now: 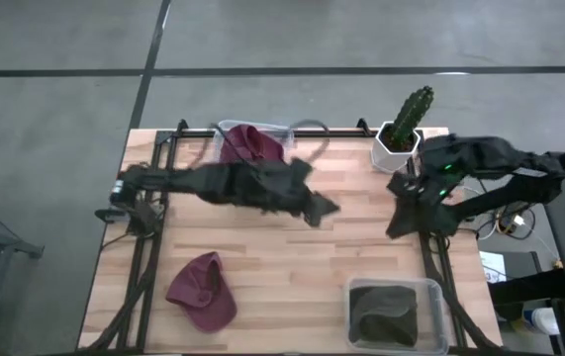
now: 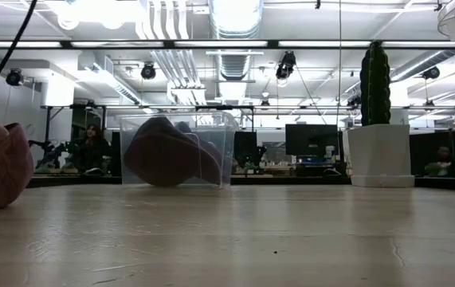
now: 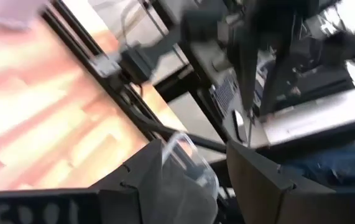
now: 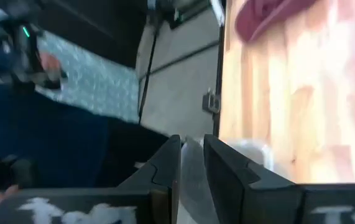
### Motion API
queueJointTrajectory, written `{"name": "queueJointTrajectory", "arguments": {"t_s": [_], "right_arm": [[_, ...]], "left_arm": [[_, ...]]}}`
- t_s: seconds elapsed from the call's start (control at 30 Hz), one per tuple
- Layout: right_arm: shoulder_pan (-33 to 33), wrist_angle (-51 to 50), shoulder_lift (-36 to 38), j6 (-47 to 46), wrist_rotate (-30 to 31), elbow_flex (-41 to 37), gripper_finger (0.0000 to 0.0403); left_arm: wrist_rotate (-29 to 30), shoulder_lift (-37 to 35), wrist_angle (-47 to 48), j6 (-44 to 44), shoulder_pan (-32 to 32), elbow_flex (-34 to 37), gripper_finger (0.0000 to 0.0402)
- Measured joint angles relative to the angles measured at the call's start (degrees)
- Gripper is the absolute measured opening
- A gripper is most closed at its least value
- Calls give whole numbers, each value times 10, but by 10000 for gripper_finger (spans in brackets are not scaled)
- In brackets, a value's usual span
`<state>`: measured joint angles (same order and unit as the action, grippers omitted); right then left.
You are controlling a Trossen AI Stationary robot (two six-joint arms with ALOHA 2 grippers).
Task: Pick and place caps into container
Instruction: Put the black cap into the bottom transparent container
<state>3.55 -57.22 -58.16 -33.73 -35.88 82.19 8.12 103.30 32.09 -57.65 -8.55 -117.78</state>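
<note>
Clearly the left gripper (image 1: 324,210), fingers parted and empty (mid-table), is nearer the loose maroon cap (image 1: 203,290), which lies toward the table's front-left corner.

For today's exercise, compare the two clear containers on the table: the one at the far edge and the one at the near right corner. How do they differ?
The far container holds a maroon cap; the near-right container holds a dark olive cap. In the high view, the left arm reaches beside the far container, while nothing is near the near-right container. The far container sits near the middle of the table's far edge; the other sits at a corner. Both are clear plastic and hold one cap.
</note>
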Motion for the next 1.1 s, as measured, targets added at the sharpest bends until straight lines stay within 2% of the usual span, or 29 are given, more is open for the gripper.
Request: {"name": "queueJointTrajectory", "arguments": {"t_s": [0.2, 0.4, 0.57, 0.67, 0.83, 0.9, 0.97, 1.1], "right_arm": [[74, 0, -88, -51, -13, 0, 69], [128, 6, -188, -119, -122, 13, 117], [154, 4, -268, -171, -206, 59, 169], [165, -1, -311, -205, -244, 88, 184], [197, -77, -372, -175, -243, 158, 184], [205, -126, -393, -147, -224, 193, 179], [213, -167, -411, -118, -189, 230, 175], [226, -239, -446, -67, -81, 304, 170]], "left_arm": [[6, -74, 44, 56, 20, 0, 171], [10, -108, 64, 126, 38, 0, 171], [10, -118, 86, 159, 47, 0, 171], [9, -116, 110, 171, 47, 1, 171], [4, -115, 128, 177, 47, 1, 171], [-1, -115, 130, 187, 47, 1, 171], [-8, -115, 130, 190, 47, 1, 171], [-12, -120, 130, 202, 47, 1, 171]]}}
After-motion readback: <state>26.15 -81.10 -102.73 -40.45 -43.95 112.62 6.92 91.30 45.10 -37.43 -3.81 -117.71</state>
